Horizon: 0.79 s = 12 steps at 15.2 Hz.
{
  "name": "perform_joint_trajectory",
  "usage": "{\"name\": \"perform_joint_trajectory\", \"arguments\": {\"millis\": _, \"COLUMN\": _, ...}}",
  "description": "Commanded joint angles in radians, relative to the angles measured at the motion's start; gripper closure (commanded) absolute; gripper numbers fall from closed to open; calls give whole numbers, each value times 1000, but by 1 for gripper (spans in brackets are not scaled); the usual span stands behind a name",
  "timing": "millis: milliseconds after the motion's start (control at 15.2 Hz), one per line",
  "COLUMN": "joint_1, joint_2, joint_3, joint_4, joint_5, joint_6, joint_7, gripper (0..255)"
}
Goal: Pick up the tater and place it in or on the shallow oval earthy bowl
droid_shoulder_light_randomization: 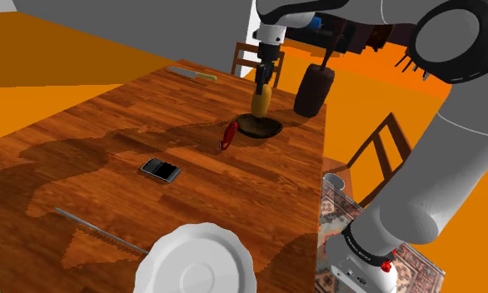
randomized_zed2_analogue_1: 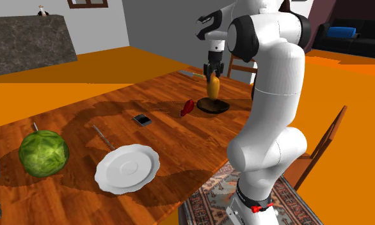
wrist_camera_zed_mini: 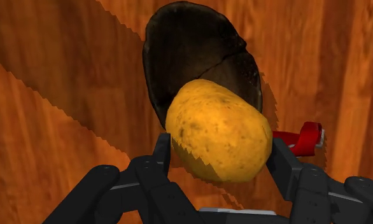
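Yellow-brown tater (wrist_camera_zed_mini: 218, 130) hangs clamped near its upper end in the pincer (wrist_camera_zed_mini: 220, 154), just above the dark bowl (wrist_camera_zed_mini: 191, 51) on the bench (wrist_camera_zed_mini: 45, 127). It looks firm, fairly heavy and smooth-skinned, so this upper-end hold seems right.

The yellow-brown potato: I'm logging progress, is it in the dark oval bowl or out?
Out. The black pincer clasps the yellow-brown potato above the dark oval bowl, not set down in it.
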Motion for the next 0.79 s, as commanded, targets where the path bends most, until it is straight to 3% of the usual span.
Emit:
{"name": "perform_joint_trajectory", "arguments": {"millis": 0, "joint_1": 0, "joint_2": 3, "joint_3": 0, "joint_4": -22, "joint_5": 1, "joint_6": 26, "joint_7": -2, "gripper": 255}}
{"name": "perform_joint_trajectory", "arguments": {"millis": 396, "joint_1": 0, "joint_2": 20, "joint_3": 1, "joint_4": -91, "joint_5": 6, "joint_6": 111, "joint_7": -9, "gripper": 255}}
{"name": "perform_joint_trajectory", "arguments": {"millis": 726, "joint_1": 0, "joint_2": 20, "joint_3": 1, "joint_4": -91, "joint_5": 6, "joint_6": 111, "joint_7": -9, "gripper": 255}}
